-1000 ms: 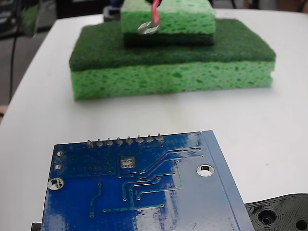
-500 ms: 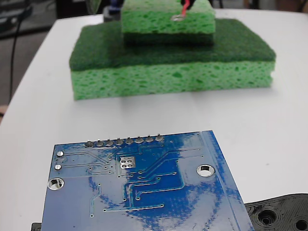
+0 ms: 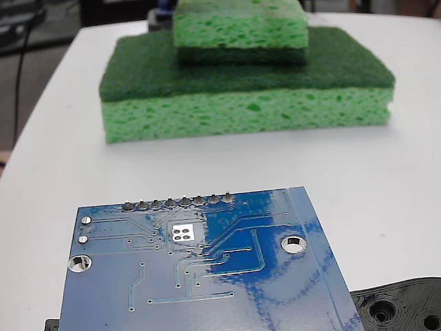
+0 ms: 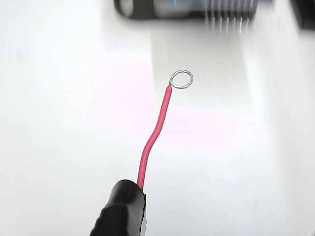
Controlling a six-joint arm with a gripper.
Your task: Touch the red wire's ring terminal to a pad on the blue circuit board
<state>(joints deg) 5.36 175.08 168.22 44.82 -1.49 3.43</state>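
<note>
Gloss and thin pale traces mark the blue rectangular circuit board [image 3: 207,269], held on a black mount above the white table [image 3: 386,179] with its small silvery square pad [image 3: 183,233] just below a row of grey solder bumps [image 3: 178,203]; beyond the board two porous green sponges [image 3: 248,89] sit stacked. In the wrist view the thin, curved red insulated wire [image 4: 153,137] rises from a black sleeve [image 4: 120,211], its tiny silver ring terminal [image 4: 181,78] hanging over blurred white surface. The gripper's fingers are out of sight, so their opening cannot be told.

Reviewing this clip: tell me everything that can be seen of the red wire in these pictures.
The red wire shows only in the wrist view; the fixed view does not show it. It is thin, red-insulated, with a slight S-bend, rising from a thicker glossy black sleeve at the bottom edge. Its upper end carries the ring terminal, a small loop of bare silvery wire, open in the middle. Nothing visibly touches the wire or ring; they stand against a blurred white background. The tool itself is not visible.
</note>
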